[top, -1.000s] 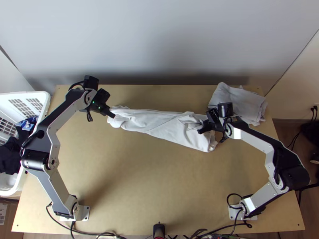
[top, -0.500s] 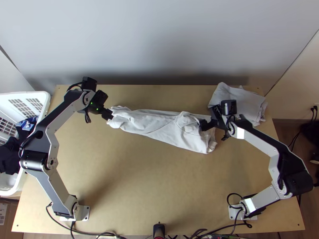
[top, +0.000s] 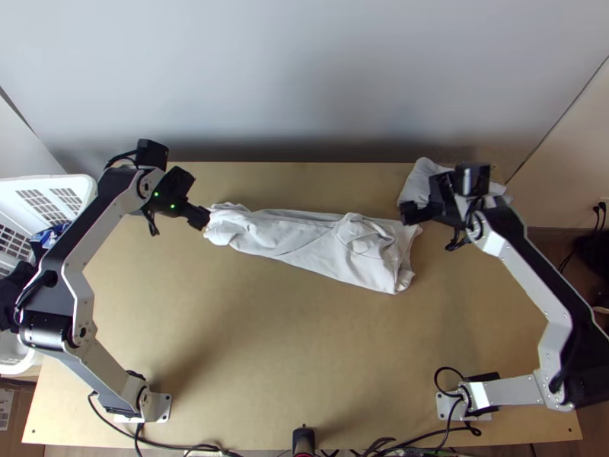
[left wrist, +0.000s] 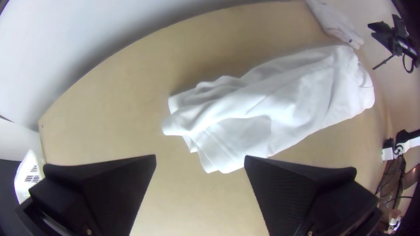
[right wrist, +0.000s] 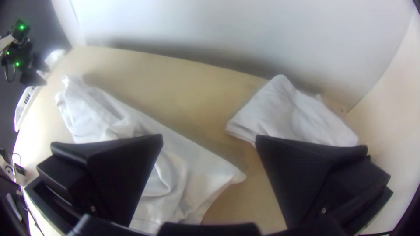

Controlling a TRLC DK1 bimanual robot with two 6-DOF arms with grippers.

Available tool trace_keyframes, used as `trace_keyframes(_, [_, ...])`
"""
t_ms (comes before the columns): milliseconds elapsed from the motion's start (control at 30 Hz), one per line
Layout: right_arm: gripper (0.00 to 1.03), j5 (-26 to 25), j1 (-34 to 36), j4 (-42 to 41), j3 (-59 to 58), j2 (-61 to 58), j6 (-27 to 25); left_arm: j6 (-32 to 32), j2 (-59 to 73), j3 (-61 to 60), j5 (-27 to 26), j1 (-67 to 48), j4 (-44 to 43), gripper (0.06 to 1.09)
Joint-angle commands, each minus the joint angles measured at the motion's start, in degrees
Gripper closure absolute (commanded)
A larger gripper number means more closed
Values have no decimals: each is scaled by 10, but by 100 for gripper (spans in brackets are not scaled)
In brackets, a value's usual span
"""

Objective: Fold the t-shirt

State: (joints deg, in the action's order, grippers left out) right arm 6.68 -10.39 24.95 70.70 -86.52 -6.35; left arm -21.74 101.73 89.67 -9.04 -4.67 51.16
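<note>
Your left gripper [top: 199, 217] and right gripper [top: 412, 214] both have their fingers wide apart, with no cloth pinched in them.
The white shirt [top: 304, 238] lies in a long, wrinkly strip across the far half of the table [top: 282, 343], thin at your left and wider at your right. Your left gripper is by the thin end, and your right one is near the far corner of the wide end. A folded white cloth [top: 417, 183] sits at the table's far right corner, partly hidden from above by your right gripper. At your left is a white basket [top: 87, 185] with holes in its sides. It has a blue cloth [top: 47, 237] and a dark cloth [top: 9, 293] in it, and your left arm hides part of them.
</note>
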Motion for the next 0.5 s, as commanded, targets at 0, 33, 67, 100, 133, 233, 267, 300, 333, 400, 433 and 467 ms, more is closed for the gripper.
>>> trace_keyframes(0, [4, 7, -17, 109, 74, 29, 57, 31, -17, 3, -25, -1, 74, 10])
trace_keyframes(33, [4, 15, -26, 126, 81, 25, 60, 35, -14, 5, -47, 0, 92, 10])
trace_keyframes(67, [5, 29, -38, 142, 88, 18, 60, 36, -7, 7, -80, 1, 115, 10])
trace_keyframes(100, [5, 48, -53, 167, 96, 7, 58, 33, 0, 9, -120, 2, 143, 10])
trace_keyframes(133, [5, 62, -70, 195, 106, -8, 56, 26, 5, 8, -153, 3, 165, 10])
trace_keyframes(233, [5, 76, -118, 230, 114, -30, 55, 19, 4, -20, -187, -1, 171, 10])
trace_keyframes(267, [5, 79, -130, 231, 114, -33, 57, 17, 1, -29, -188, -3, 170, 10])
trace_keyframes(300, [5, 80, -147, 234, 117, -40, 60, 17, 0, -38, -192, -6, 168, 10])
trace_keyframes(333, [5, 81, -161, 239, 123, -47, 64, 17, 0, -45, -196, -9, 167, 10])
trace_keyframes(400, [5, 84, -181, 244, 132, -57, 71, 16, 0, -55, -207, -13, 165, 10])
trace_keyframes(433, [5, 84, -188, 247, 138, -59, 71, 16, 0, -58, -208, -14, 164, 10])
trace_keyframes(467, [5, 84, -191, 249, 143, -61, 71, 17, -2, -63, -208, -14, 158, 10])
